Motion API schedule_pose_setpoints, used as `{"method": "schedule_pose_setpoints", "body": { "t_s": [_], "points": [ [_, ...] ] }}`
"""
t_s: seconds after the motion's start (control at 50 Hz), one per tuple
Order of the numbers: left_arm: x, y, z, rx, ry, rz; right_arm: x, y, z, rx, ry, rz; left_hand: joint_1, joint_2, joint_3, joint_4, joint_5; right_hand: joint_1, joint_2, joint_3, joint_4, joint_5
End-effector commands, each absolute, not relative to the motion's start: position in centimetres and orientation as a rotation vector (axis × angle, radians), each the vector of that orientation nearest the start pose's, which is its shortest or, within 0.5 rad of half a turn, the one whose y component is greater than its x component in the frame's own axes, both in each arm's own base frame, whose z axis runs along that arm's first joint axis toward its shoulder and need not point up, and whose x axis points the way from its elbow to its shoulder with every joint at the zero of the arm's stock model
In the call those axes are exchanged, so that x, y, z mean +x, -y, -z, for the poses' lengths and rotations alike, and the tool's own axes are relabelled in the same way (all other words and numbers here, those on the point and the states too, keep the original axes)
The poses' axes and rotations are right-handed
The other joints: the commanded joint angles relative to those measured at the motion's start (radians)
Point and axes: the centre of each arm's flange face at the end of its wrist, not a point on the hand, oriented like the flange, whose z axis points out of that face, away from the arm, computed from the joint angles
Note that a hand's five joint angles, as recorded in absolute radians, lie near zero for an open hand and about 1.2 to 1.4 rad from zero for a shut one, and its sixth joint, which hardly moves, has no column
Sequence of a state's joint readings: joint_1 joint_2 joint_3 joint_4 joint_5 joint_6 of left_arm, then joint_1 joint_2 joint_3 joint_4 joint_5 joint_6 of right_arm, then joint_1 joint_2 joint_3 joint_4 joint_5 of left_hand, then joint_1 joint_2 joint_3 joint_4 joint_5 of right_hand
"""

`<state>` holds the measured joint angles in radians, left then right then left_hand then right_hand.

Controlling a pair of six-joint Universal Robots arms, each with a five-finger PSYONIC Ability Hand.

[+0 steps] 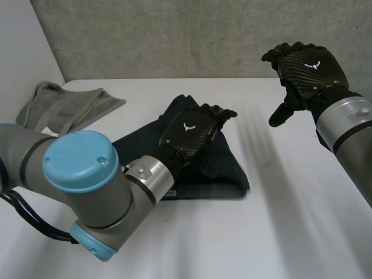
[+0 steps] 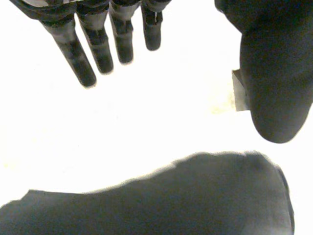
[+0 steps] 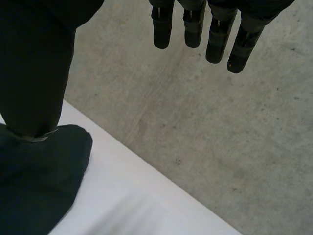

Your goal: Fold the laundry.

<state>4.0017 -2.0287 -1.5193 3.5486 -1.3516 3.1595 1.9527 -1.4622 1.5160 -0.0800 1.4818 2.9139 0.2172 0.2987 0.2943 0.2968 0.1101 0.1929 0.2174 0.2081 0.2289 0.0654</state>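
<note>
Careful now: your left hand (image 1: 189,133) hangs straight-fingered over the folded dark fabric cloth (image 1: 229,174), and dragging it away could rumple that fold.

So the table (image 1: 290,232) has a folded cloth (image 1: 229,174) lying roughly in the middle. A second cloth (image 1: 64,107) lies at the far left corner, well apart from the first one. The left hand (image 1: 189,136) is over the middle of the folded cloth, not touching it. The right hand (image 1: 305,72) is off to the right, up above the table's far side, well apart from both cloths. A wall (image 1: 174,35) runs behind the table.
</note>
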Motion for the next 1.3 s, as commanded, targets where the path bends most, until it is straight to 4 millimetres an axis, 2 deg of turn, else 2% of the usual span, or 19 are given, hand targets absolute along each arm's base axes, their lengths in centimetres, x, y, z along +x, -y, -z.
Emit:
{"method": "schedule_pose_setpoints", "body": {
  "t_s": [0.02,0.08,0.18,0.28,0.44,0.56,0.7,0.8,0.88,0.96,1.0,1.04,1.1,1.12,1.18,1.2,1.22,1.26,1.3],
  "points": [
    [-34.9,23.1,-22.9,-0.778,1.676,-1.793,25.4,25.7,-28.9,-0.84,-2.053,2.054,-0.03,-0.112,-0.107,-0.11,-0.098,-0.018,-0.043,-0.034,-0.054,-0.065],
    [-32.0,26.2,-24.7,-0.705,1.698,-1.912,25.8,25.6,-27.7,-0.953,-2.125,1.976,-0.024,-0.106,-0.101,-0.104,-0.092,-0.018,-0.043,-0.034,-0.054,-0.065],
    [-29.2,28.2,-25.2,-0.689,1.77,-1.977,25.5,24.7,-26.0,-1.091,-2.263,1.797,-0.015,-0.097,-0.093,-0.095,-0.083,-0.018,-0.043,-0.034,-0.054,-0.065],
    [-27.1,29.3,-23.3,-0.852,1.912,-1.997,25.5,23.5,-23.2,-1.129,-2.348,1.611,-0.015,-0.097,-0.093,-0.095,-0.083,-0.018,-0.043,-0.034,-0.054,-0.065],
    [-25.3,32.5,-18.0,-1.196,2.021,-1.965,27.4,20.6,-19.3,-1.118,-2.247,1.601,-0.007,-0.088,-0.084,-0.086,-0.074,-0.018,-0.043,-0.034,-0.054,-0.065],
    [-24.5,34.2,-15.6,-1.261,2.08,-1.928,28.9,18.7,-16.3,-1.078,-2.203,1.531,0.008,-0.074,-0.069,-0.072,-0.059,-0.018,-0.043,-0.034,-0.054,-0.065],
    [-24.5,34.8,-14.2,-1.279,2.106,-1.89,29.9,18.9,-13.6,-1.034,-2.203,1.501,0.099,0.017,0.022,0.019,0.031,-0.018,-0.043,-0.034,-0.054,-0.065],
    [-24.5,35.3,-12.9,-1.324,2.124,-1.867,30.3,19.5,-12.4,-1.038,-2.221,1.485,0.26,0.179,0.183,0.181,0.193,-0.018,-0.043,-0.034,-0.054,-0.065],
    [-24.7,35.4,-12.5,-1.372,2.124,-1.862,31.0,19.7,-11.6,-1.048,-2.226,1.489,0.577,0.495,0.5,0.497,0.509,-0.018,-0.043,-0.034,-0.054,-0.065],
    [-25.1,35.2,-12.5,-1.407,2.107,-1.868,31.6,20.3,-11.2,-1.042,-2.226,1.525,0.976,0.895,0.899,0.897,0.909,0.305,0.28,0.29,0.269,0.258],
    [-25.4,35.0,-12.7,-1.412,2.097,-1.872,31.8,20.8,-11.5,-1.031,-2.22,1.553,1.179,1.097,1.102,1.099,1.111,0.876,0.851,0.861,0.84,0.829],
    [-25.7,34.8,-12.7,-1.414,2.088,-1.868,31.8,21.3,-12.2,-1.012,-2.21,1.589,1.179,1.098,1.102,1.099,1.112,1.202,1.178,1.187,1.166,1.155],
    [-26.8,34.0,-13.3,-1.434,2.045,-1.877,31.8,21.8,-13.2,-0.989,-2.189,1.637,1.179,1.098,1.102,1.099,1.112,1.203,1.179,1.188,1.167,1.156],
    [-27.0,33.7,-13.6,-1.435,2.032,-1.883,31.8,22.0,-14.7,-0.976,-2.15,1.694,1.179,1.098,1.102,1.099,1.112,1.203,1.179,1.188,1.167,1.156],
    [-27.5,32.9,-17.3,-1.416,1.964,-1.988,31.7,22.0,-18.0,-0.954,-2.073,1.792,1.179,1.098,1.102,1.099,1.112,1.203,1.179,1.188,1.167,1.156],
    [-27.5,32.7,-18.5,-1.403,1.943,-2.021,31.6,21.9,-20.1,-0.952,-2.019,1.853,1.179,1.098,1.102,1.099,1.112,1.203,1.179,1.188,1.167,1.156],
    [-27.6,32.0,-20.6,-1.365,1.905,-2.074,31.4,21.9,-21.1,-0.946,-1.993,1.889,1.179,1.098,1.102,1.099,1.112,1.203,1.179,1.188,1.167,1.156],
    [-27.7,31.1,-22.5,-1.313,1.867,-2.11,31.1,22.2,-23.1,-0.948,-1.949,1.963,1.179,1.098,1.102,1.099,1.112,1.203,1.179,1.188,1.167,1.156],
    [-27.6,29.5,-26.4,-1.205,1.787,-2.187,30.0,22.8,-25.7,-0.971,-1.928,2.064,1.179,1.098,1.102,1.099,1.112,1.203,1.179,1.188,1.167,1.156]
  ]
}}
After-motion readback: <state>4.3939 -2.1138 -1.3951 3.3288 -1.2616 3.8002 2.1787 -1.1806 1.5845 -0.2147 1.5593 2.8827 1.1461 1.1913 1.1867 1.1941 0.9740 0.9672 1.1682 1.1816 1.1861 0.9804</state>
